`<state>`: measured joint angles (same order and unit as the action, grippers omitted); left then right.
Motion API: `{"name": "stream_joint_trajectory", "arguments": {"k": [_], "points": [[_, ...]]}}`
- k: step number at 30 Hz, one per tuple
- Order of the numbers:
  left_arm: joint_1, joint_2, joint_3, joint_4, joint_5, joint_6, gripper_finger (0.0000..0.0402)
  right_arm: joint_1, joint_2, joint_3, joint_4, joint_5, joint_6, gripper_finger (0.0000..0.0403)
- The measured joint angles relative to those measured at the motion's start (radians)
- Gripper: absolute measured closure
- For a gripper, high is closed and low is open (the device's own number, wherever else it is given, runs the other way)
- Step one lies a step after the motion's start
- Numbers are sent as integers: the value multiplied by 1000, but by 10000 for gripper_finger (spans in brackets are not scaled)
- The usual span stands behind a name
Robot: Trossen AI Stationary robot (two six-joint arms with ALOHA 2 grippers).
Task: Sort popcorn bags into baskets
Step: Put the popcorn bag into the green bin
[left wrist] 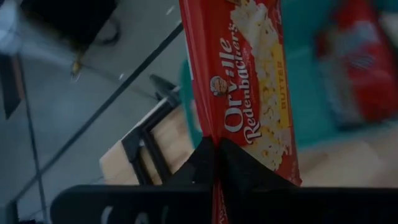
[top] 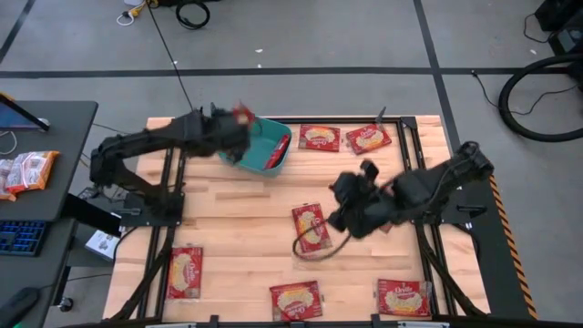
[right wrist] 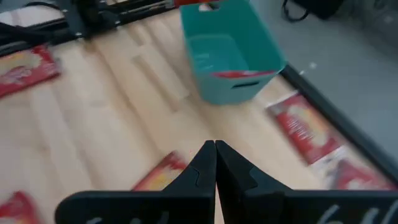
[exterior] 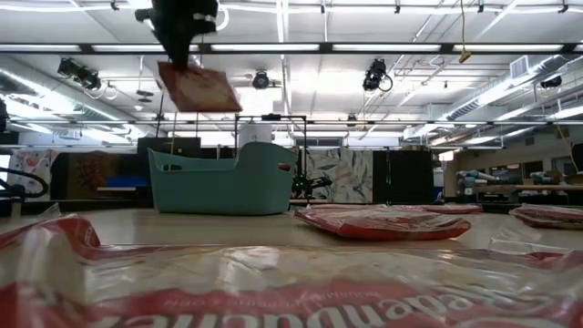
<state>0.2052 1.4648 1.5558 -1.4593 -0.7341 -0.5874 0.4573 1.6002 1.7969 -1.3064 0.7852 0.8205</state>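
Note:
My left gripper (top: 237, 118) is shut on a red popcorn bag (left wrist: 249, 81) and holds it in the air above the far left rim of the teal basket (top: 260, 150). In the low view this bag (exterior: 196, 87) hangs over the basket (exterior: 223, 178). Another red bag (top: 281, 150) leans on the basket's right rim. My right gripper (right wrist: 216, 155) is shut with nothing in it, raised over the table's middle beside a bag (top: 311, 228) that lies flat on the wood. My left gripper pinches the red bag between its two fingers at one narrow end (left wrist: 217, 127). The fingers slant downward from the table's left side. The bag reaches out past the fingertips, tilted, and hangs clear of the basket and the table.
More red bags lie flat on the table: two at the far edge (top: 319, 138) (top: 368, 138), one near left (top: 185, 271), two along the near edge (top: 295, 298) (top: 404, 298). A dark cable (top: 310, 246) loops beside the middle bag. White-and-orange packets (top: 27, 171) lie on the side desk.

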Motion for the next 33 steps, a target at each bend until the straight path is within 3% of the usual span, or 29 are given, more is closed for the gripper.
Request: {"name": "stream_joint_trajectory", "arguments": {"k": [7, 17, 22, 33], "points": [[210, 60, -133, 230, 31, 56, 388, -193, -133, 0, 2, -76, -327, 396], [263, 280, -165, 229, 31, 69, 389, -436, -289, 0, 10, -217, -598, 395], [247, 353, -165, 150, 38, 60, 389, -496, -324, 0, 10, -274, -646, 395], [260, 357, -165, 13, -20, -5, 381, -537, -327, -39, 12, -301, -686, 395]]}}
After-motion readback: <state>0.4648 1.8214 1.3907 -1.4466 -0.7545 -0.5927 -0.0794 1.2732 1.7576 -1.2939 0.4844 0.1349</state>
